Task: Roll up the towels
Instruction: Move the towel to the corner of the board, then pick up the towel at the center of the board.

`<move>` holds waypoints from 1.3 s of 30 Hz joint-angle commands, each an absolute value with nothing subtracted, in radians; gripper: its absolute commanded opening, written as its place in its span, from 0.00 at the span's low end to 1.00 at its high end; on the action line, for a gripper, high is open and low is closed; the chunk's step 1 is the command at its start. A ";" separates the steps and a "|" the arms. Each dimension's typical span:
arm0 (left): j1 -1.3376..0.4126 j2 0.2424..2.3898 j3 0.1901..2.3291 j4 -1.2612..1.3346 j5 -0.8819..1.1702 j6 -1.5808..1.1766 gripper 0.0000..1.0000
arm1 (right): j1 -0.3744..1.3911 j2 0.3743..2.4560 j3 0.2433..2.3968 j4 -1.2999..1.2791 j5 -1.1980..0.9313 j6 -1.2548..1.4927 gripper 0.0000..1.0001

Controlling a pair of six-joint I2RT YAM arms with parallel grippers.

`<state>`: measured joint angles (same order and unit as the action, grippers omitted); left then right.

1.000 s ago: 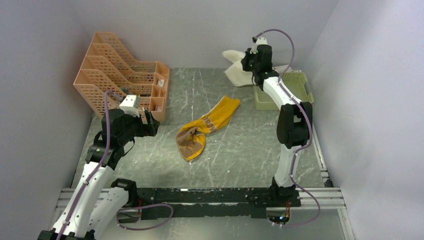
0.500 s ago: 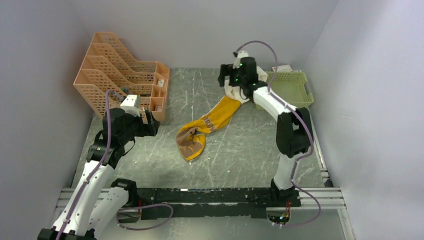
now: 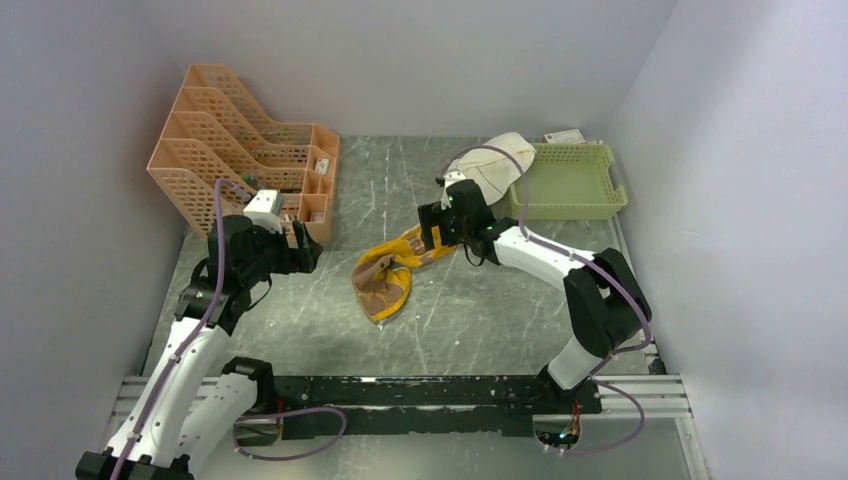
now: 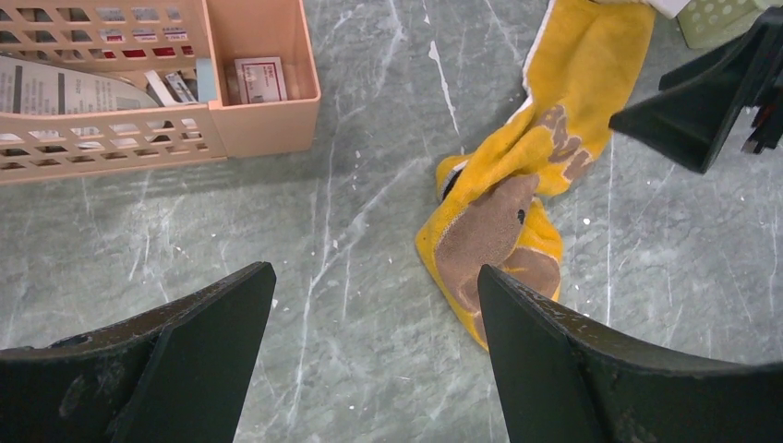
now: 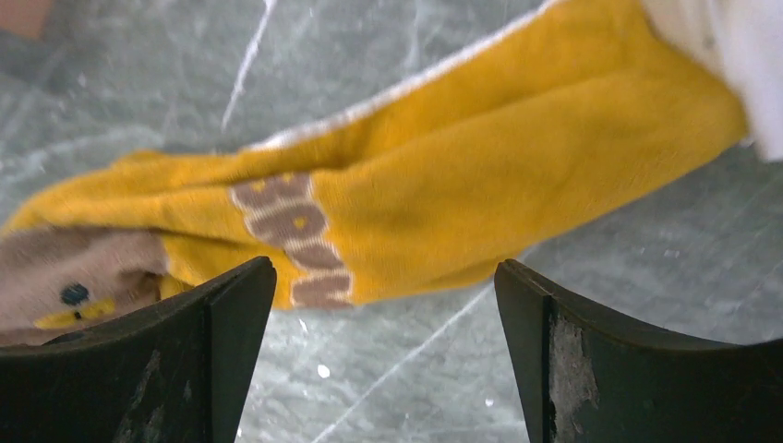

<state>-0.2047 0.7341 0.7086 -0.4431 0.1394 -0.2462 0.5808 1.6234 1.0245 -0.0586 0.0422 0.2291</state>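
Top external view: grey marbled table (image 3: 470, 310), pale walls on three sides. Orange file rack (image 3: 245, 150) in the far-left corner, green basket (image 3: 572, 180) in the far-right corner. Mustard towel (image 3: 385, 280) crumpled mid-table, its far end hidden under the right arm. The right wrist view shows that end, blurred and cut off. Cream towel (image 3: 503, 160) bunched at the far edge against the basket's left rim. Right gripper (image 5: 377, 277) spread wide, empty, over the mustard towel. Left gripper (image 4: 374, 277) spread wide, empty, near the rack.
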 commanded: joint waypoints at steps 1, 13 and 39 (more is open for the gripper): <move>-0.206 0.733 0.702 -0.439 0.173 -0.247 0.94 | 0.601 1.630 1.008 -0.065 0.077 0.238 0.91; -0.350 0.817 0.666 -0.324 0.500 -0.392 0.94 | 0.618 1.823 1.091 -0.031 0.036 0.215 0.67; -0.946 1.538 0.719 -0.126 -0.425 -0.724 0.77 | 0.615 1.468 1.018 -0.124 -0.017 0.196 0.54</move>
